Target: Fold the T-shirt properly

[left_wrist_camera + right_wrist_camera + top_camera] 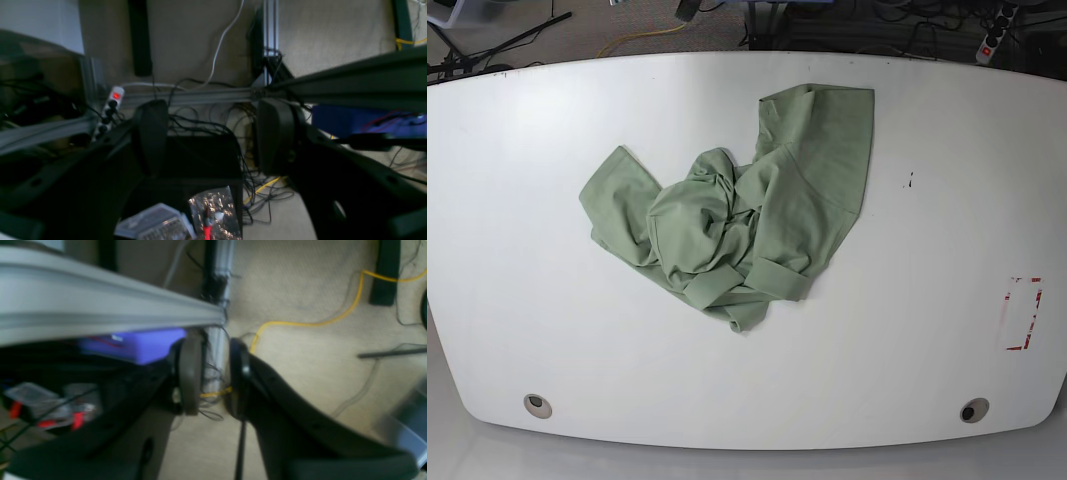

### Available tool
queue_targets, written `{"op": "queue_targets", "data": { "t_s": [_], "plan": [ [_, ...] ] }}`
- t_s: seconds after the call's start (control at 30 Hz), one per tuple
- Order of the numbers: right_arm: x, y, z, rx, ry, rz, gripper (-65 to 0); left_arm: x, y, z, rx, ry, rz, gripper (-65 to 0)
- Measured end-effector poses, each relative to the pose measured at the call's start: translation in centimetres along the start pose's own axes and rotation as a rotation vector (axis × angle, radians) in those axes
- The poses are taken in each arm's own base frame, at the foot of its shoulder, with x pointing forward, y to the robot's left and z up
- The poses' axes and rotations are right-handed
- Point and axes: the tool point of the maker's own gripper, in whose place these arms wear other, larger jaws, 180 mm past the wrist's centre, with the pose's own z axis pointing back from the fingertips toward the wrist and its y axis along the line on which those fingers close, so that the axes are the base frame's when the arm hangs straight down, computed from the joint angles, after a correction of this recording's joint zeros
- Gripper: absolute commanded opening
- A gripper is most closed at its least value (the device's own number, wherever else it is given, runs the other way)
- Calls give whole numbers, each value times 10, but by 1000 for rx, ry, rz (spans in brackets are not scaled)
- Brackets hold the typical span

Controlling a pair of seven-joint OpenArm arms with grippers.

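White and wide, the table (547, 330) is filling the base view, and the T-shirt (727, 215) is lying on it in a crumpled heap a little above the middle, one flatter panel reaching toward the far edge, with bunched folds piling up at its centre. Neither arm is showing in that view. Both wrist cameras are looking down at beige carpet, aluminium frame rails and tangled cables (a yellow cable (310, 323) is snaking across the floor). The left gripper (213, 136) is hanging with its fingers spread wide apart and holding nothing. The right gripper (215, 373) is keeping only a narrow gap between its fingers, nothing held.
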Motion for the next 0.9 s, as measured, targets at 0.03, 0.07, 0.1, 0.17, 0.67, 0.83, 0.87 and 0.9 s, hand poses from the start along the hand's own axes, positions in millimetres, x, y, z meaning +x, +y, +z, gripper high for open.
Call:
{"op": "queue_targets", "data": {
  "t_s": [0.03,0.07,0.1,0.17,0.67,0.83,0.87,0.9],
  "plan": [
    [3,1,5,7,-9,-2,-512,7,1,3,5,-17,3,-271],
    [7,2,10,15,-17,-4,-512,14,1,7,10,-30,2,-269],
    [13,1,16,18,-31,-3,-512,24,3,9,18,-55,3,-268],
    [25,2,24,24,-62,-9,-512,43,4,11,26,-105,3,-265],
    [130,-20,17,-6,-346,24,-504,113,9,-19,39,-315,-6,-192],
    [165,-19,8,6,-430,51,-476,135,9,-29,41,-374,-4,-186],
    [172,-20,7,7,-448,55,-441,139,10,-31,45,-384,-3,-189],
    [181,-20,5,8,-470,59,-387,143,11,-33,47,-394,-2,-189]
  ]
}}
